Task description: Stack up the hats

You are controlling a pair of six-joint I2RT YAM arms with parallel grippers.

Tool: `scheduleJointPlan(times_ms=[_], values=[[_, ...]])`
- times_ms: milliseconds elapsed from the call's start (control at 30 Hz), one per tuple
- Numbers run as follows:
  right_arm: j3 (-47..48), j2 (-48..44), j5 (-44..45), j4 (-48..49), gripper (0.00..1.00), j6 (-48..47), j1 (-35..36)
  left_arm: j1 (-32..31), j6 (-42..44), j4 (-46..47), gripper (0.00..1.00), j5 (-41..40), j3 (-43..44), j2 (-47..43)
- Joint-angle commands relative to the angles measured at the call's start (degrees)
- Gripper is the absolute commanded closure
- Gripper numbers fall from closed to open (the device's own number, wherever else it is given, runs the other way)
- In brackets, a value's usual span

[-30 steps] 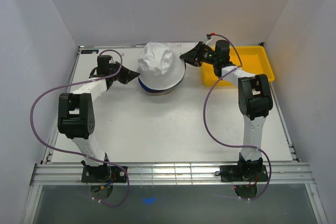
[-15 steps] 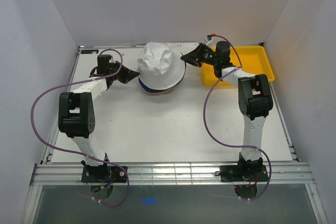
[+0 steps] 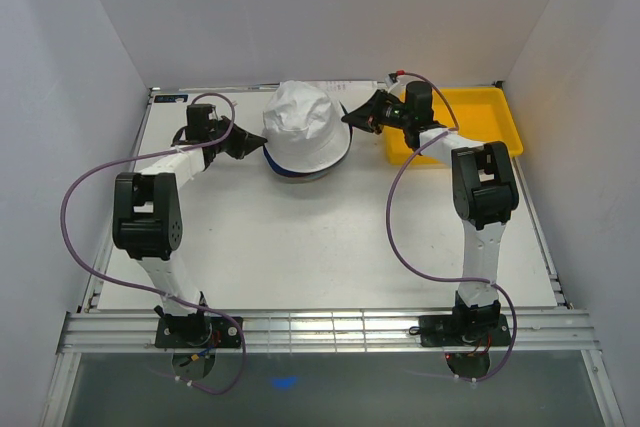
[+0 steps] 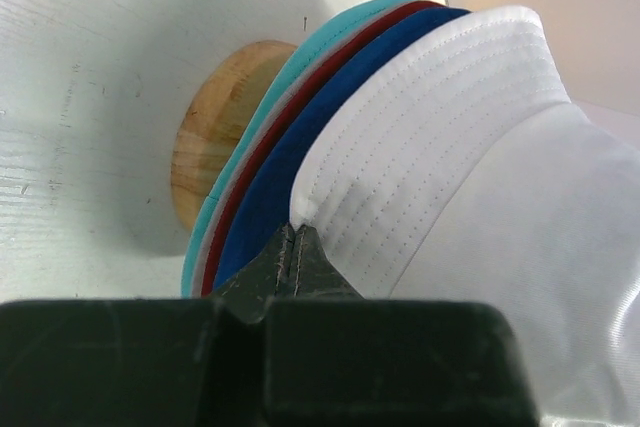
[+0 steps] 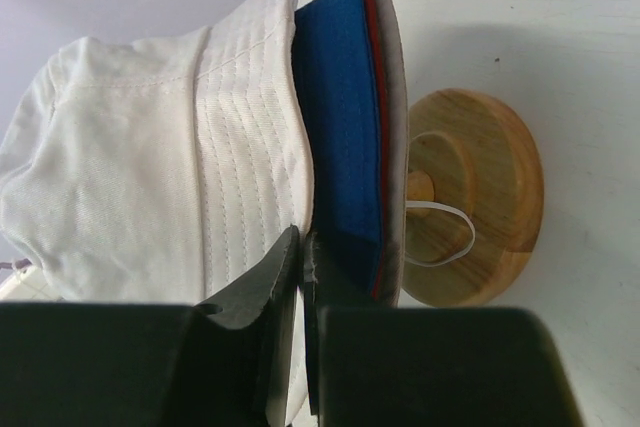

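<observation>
The top external view looks down from above and behind the arm bases toward the far wall, far enough off to take in the whole tabletop [image 3: 300,247]. The left wrist view sits just behind the left gripper [image 4: 293,232], very near the hats [image 4: 400,137], facing right. The right wrist view sits just behind the right gripper [image 5: 303,242], equally near, facing left and rolled sideways. All three share the hats; both wrist views also catch the wooden stand [image 5: 480,197].
</observation>
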Motion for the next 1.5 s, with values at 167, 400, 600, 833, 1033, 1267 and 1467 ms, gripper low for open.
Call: scheduleJointPlan(times_ms=[167,400,600,833,1033,1267,1467], values=[[0.6,0.1,5.1,-11.6,0.92,-9.0,-0.5,1.0,3.1,-2.1,1.00,-4.5,-1.0,3.1],[0.2,1.3,6.3,-14.3,0.92,-11.3,-1.4,1.6,4.8,-2.4,1.00,-5.6,-2.3,4.9],[1.0,2.2,7.8,-16.6,0.92,-13.3,-1.6,1.8,5.4,-2.1,1.00,-6.1,-2.8,6.0],[0.5,3.0,9.3,-18.6,0.92,-15.3,-1.8,1.8,7.1,-3.2,1.00,-7.0,-1.5,6.3],[2.4,4.0,12.1,-22.7,0.92,-18.1,-1.8,1.8,8.5,-4.3,1.00,-7.4,-0.7,6.3],[8.0,7.0,14.8,-27.7,0.92,-20.4,-1.4,1.8,9.2,-4.8,1.00,-7.5,-1.7,5.5],[7.9,7.9,15.5,-29.8,0.92,-21.0,-1.4,1.9,9.6,-5.6,1.00,-7.6,-2.4,6.2]])
